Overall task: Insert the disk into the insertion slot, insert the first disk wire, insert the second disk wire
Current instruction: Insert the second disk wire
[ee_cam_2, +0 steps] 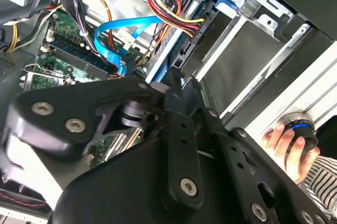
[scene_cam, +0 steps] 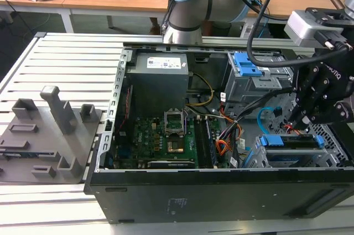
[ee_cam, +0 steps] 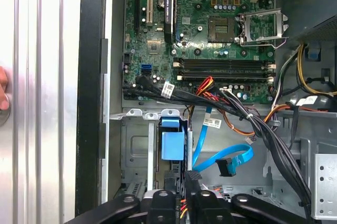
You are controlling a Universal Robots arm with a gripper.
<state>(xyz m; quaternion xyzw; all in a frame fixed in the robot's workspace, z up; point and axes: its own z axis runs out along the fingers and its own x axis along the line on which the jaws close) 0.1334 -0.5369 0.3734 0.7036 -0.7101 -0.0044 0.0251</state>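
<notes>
Open computer case point(scene_cam: 221, 191), seen from above. At the lower right of the exterior view, the disk point(scene_cam: 293, 141) in its blue frame sits inside the insertion slot point(scene_cam: 330, 160), the perforated metal cage. The gripper point(scene_cam: 297, 122) hangs just above it, fingers narrow, seemingly pinching the plug of the first disk wire point(ee_cam_2: 171, 5) against the disk's end. To seat it well, the plug likely needs to stay square to the connector and go straight in. The second disk wire point(ee_cam_2: 126, 23) loops loose nearby, its plug free. The case also holds the motherboard point(scene_cam: 166, 141).
</notes>
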